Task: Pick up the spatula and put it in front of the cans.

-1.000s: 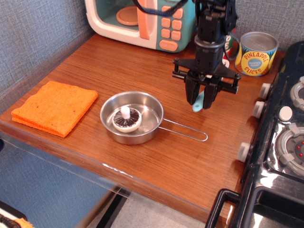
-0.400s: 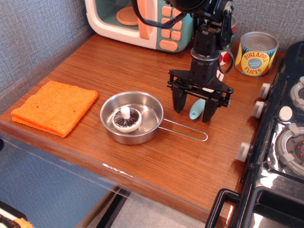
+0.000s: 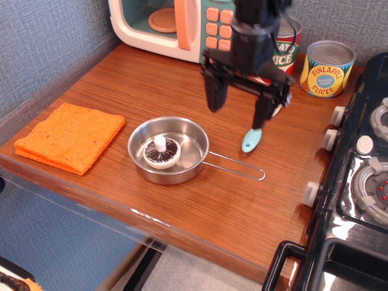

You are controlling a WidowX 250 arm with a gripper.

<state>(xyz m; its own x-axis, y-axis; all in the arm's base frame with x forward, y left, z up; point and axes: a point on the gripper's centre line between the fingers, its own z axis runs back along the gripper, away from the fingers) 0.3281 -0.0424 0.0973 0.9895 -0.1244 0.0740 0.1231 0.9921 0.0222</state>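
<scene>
The spatula lies on the wooden table; its light blue handle point(image 3: 252, 140) shows right of the pan, and its white head is mostly hidden behind my right finger. It lies in front of the red-labelled can point(image 3: 284, 50), which my arm partly hides, and left of the yellow-and-blue Pineapple Slices can point(image 3: 327, 68). My gripper point(image 3: 239, 103) is open and empty, raised above the table over the spatula's far end, with its fingers point(image 3: 214, 92) spread wide apart.
A steel pan point(image 3: 193, 145) with a wire handle holds a toy mushroom point(image 3: 161, 152). An orange cloth point(image 3: 70, 135) lies at the left. A toy microwave point(image 3: 176, 24) stands at the back. A black toy stove point(image 3: 357, 176) borders the right side.
My gripper let go of the spatula, opened wide and rose up and to the left. The spatula now rests on the table.
</scene>
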